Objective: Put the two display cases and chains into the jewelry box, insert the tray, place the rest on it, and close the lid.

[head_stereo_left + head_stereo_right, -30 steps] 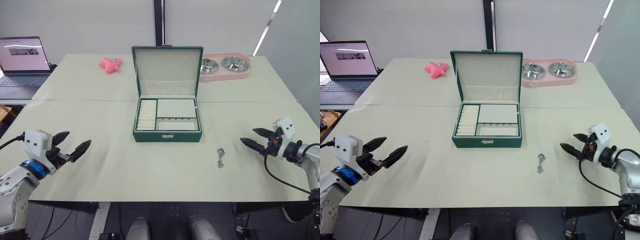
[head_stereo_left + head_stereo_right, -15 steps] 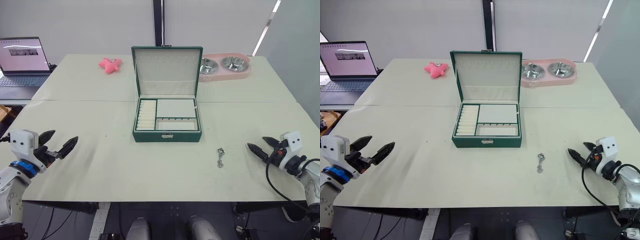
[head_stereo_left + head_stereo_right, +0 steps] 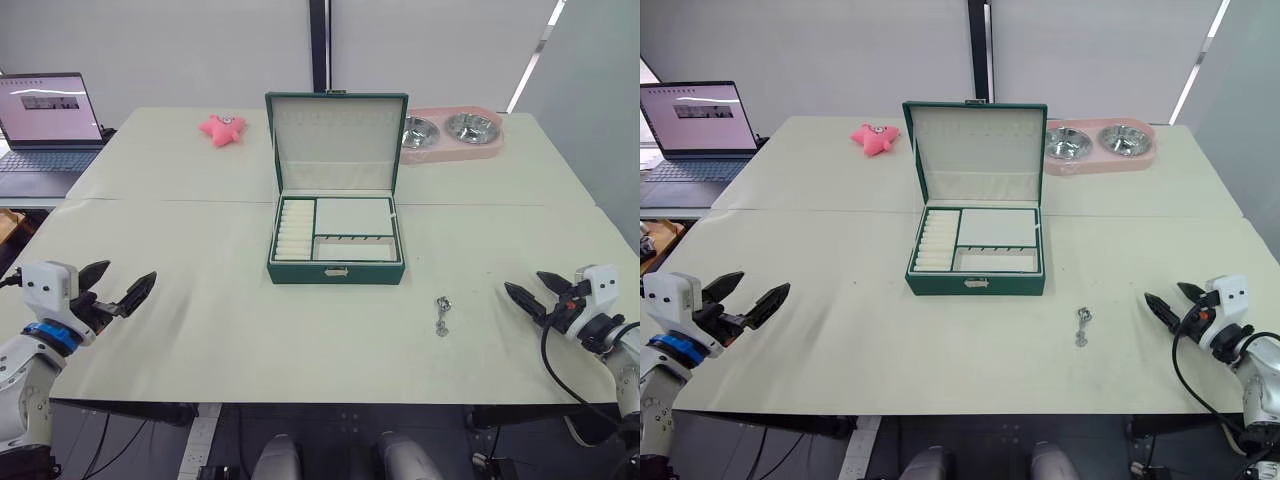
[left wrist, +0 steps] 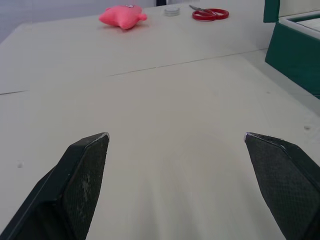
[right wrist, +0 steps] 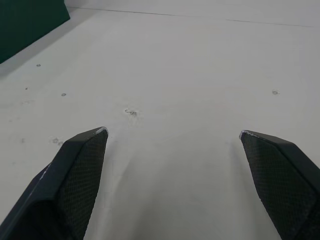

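Cream-coloured tabletop was seen spanning the scene, with pale wall panels behind it. One green jewelry box stood at the middle of the table, lid raised, a tray with ring rolls seated inside. One small metal chain lay near the box's front right corner. Counted farther back were one laptop, one pink toy and two steel bowls. The left gripper and right gripper were held spread apart, empty, at opposite table edges.
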